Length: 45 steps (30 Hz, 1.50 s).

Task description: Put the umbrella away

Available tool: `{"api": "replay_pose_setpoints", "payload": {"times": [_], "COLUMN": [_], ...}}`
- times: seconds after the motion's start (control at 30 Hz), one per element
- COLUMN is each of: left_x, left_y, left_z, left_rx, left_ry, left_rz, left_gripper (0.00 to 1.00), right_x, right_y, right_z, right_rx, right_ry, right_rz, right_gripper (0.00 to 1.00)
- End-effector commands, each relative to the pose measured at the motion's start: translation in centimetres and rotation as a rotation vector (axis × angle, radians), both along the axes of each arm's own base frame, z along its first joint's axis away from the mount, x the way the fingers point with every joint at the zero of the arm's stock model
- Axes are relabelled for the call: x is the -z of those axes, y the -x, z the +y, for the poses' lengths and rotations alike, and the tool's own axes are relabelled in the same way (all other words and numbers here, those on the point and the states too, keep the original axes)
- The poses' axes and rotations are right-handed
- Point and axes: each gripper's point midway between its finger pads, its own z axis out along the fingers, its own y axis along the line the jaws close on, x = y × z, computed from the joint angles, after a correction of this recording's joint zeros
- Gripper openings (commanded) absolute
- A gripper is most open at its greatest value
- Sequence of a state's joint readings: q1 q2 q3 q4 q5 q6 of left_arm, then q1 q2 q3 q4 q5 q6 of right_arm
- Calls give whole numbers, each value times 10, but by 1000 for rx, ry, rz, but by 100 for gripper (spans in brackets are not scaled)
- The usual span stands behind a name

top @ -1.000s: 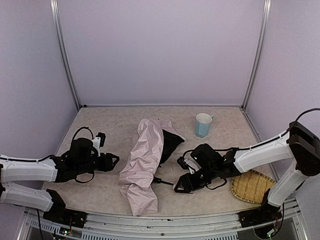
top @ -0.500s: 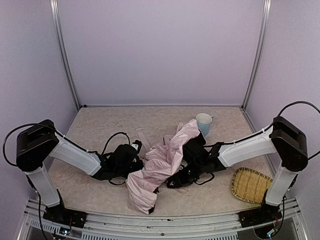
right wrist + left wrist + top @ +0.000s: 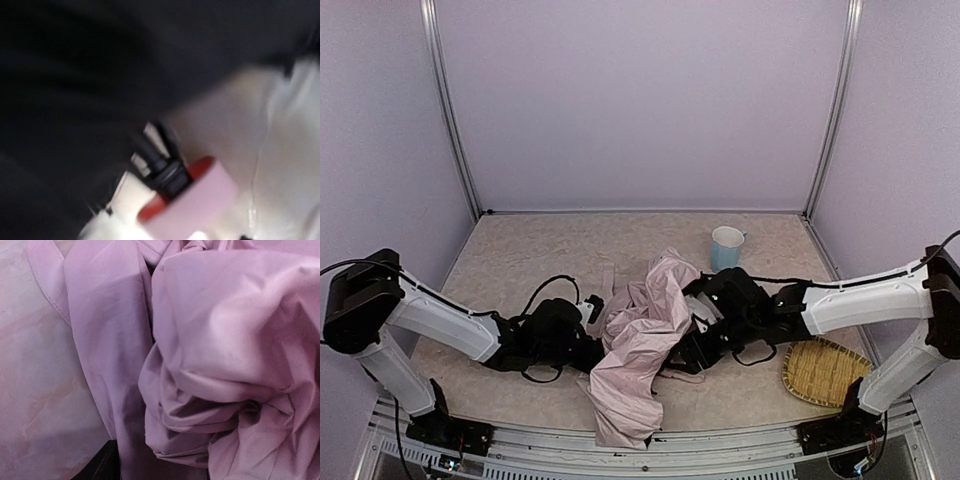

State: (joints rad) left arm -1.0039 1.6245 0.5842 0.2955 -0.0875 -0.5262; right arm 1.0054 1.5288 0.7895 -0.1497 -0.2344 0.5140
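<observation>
Compared with half a second earlier, the umbrella (image 3: 642, 345) has drawn away from the light-blue cup (image 3: 726, 248). Its pale pink fabric had reached up beside the cup and now lies as a crumpled heap in front of the cup and a little to its left, trailing toward the near edge of the table (image 3: 520, 260). The left gripper (image 3: 588, 338) presses the heap's flank on the side away from the cup. Its wrist camera shows bunched pink folds, a strip of marbled tabletop and, at the bottom edge, its black fingertips, set apart. The right gripper (image 3: 693, 345) is pushed into the black lining directly in front of the cup. Its blurred wrist view shows a thin black shaft (image 3: 159, 165) meeting the pink handle (image 3: 192, 200) but no fingers, so its state cannot be told. A woven bamboo tray (image 3: 820, 370) lies in front of the cup to its right, apart from the umbrella.
</observation>
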Motion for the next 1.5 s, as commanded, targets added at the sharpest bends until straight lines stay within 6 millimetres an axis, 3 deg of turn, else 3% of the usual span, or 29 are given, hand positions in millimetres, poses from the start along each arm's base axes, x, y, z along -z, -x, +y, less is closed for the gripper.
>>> {"api": "replay_pose_setpoints", "payload": {"times": [0.0, 0.13, 0.23, 0.3, 0.37, 0.47, 0.63, 0.73, 0.87, 1.0, 1.1, 1.2, 1.3, 1.47], "left_x": [-16, -26, -52, -68, -67, -57, -52, -58, -82, -125, -162, -179, -174, -131], "left_y": [2, -6, -10, -6, -3, 2, 24, 36, 42, 47, 65, 89, 111, 149], "left_z": [9, 22, 33, 35, 36, 30, -1, -8, 1, 14, 12, 0, -21, -70], "left_rx": [15, -16, -39, -19, -10, 6, 107, 143, 152, 157, 219, 342, 488, 757], "left_ry": [58, 35, 78, 146, 172, 181, 182, 202, 207, 159, 163, 211, 222, 107], "left_rz": [-34, -108, -207, -267, -277, -241, -234, -254, -339, -500, -621, -665, -665, -630], "left_gripper": [60, 67, 73, 75, 75, 73, 72, 72, 73, 75, 79, 87, 93, 99], "right_x": [-46, -56, -81, -112, -138, -145, -86, -52, -14, 21, 49, 68, 78, 87], "right_y": [10, 6, -2, -9, -15, -41, -105, -122, -119, -111, -108, -105, -102, -101], "right_z": [-3, -19, -21, -6, 16, 53, 83, 84, 84, 82, 78, 75, 71, 64], "right_rx": [-186, -191, -187, -203, -229, -232, -186, -182, -216, -214, -190, -167, -152, -129], "right_ry": [-63, -14, -37, -133, -257, -312, -185, -197, -201, -183, -149, -120, -105, -66], "right_rz": [-152, -165, -239, -322, -391, -452, -358, -273, -194, -110, -46, 3, 31, 47], "right_gripper": [74, 83, 83, 83, 82, 81, 74, 70, 69, 68, 67, 66, 65, 65]}}
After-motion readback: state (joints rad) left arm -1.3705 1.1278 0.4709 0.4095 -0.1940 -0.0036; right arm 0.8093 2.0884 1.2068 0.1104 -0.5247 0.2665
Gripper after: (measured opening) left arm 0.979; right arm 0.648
